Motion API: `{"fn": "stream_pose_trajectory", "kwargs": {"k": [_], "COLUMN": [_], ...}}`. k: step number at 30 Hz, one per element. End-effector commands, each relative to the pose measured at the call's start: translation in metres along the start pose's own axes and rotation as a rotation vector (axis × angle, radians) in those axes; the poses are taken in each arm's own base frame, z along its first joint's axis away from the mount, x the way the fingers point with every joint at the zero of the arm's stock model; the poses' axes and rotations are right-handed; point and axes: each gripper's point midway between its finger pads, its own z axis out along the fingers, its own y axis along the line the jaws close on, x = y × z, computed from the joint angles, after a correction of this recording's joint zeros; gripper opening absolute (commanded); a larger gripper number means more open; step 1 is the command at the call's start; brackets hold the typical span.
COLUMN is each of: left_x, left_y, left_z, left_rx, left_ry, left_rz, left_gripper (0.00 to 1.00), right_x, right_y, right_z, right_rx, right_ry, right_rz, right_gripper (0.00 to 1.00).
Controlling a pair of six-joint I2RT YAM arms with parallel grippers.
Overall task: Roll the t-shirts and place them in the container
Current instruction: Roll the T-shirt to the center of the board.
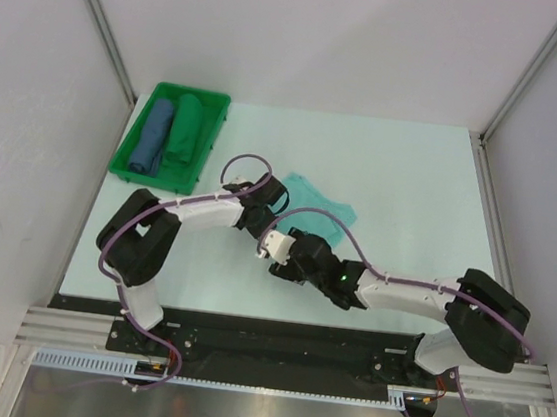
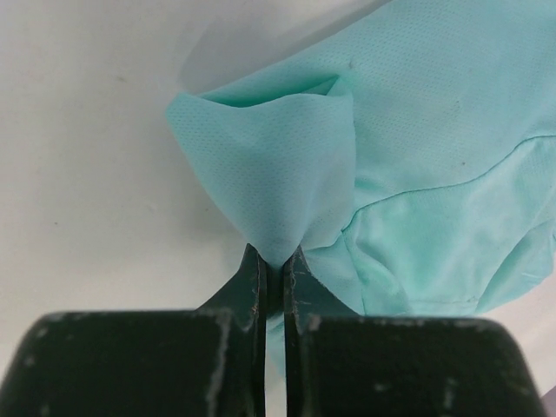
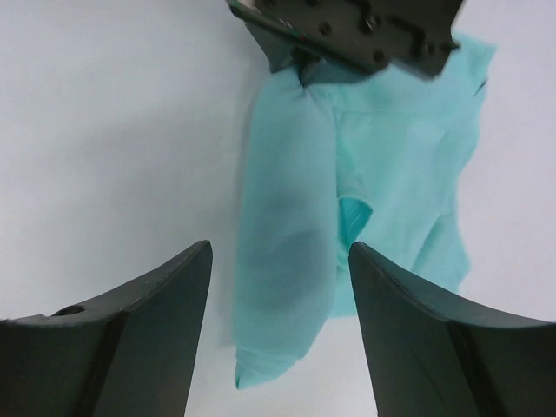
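Mint t-shirt point(image 2: 417, 130) fold pinched tight in left gripper point(image 2: 274, 258); right gripper point(image 3: 280, 254) wide open, holding nothing.

Bright, diffuse light casts soft shadows; the near fingers point(image 3: 130, 339) blur in both wrist views.

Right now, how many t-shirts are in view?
3. The mint t-shirt lies mid-table, a fold pinched by the left gripper. The blue t-shirt and dark green t-shirt sit rolled in the green tray, far left. More could hide beneath them.
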Motion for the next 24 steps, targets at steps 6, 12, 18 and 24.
{"fn": "stream_pose_trajectory", "kwargs": {"k": [6,12,18,24], "left_x": [0.008,0.008,0.005,0.003], "left_y": [0.041,0.045,0.049,0.048], "left_z": [-0.001,-0.003,-0.006,-0.01], "left_rx": [-0.157,-0.165,-0.169,-0.148], "left_ry": [0.082,0.091,0.091,0.092], "left_rz": [0.124,0.141,0.147,0.146], "left_gripper": [0.0,0.0,0.0,0.0], "right_x": [-0.007,0.014,0.031,0.04], "right_y": [0.018,0.013,0.005,0.001], "right_z": [0.021,0.04,0.05,0.055], "right_rx": [0.21,0.279,0.311,0.252], "right_ry": [0.038,0.109,0.162,0.178], "right_rz": [-0.263,-0.337,-0.368,-0.281], "right_gripper": [0.72,0.72,0.65,0.35]}}
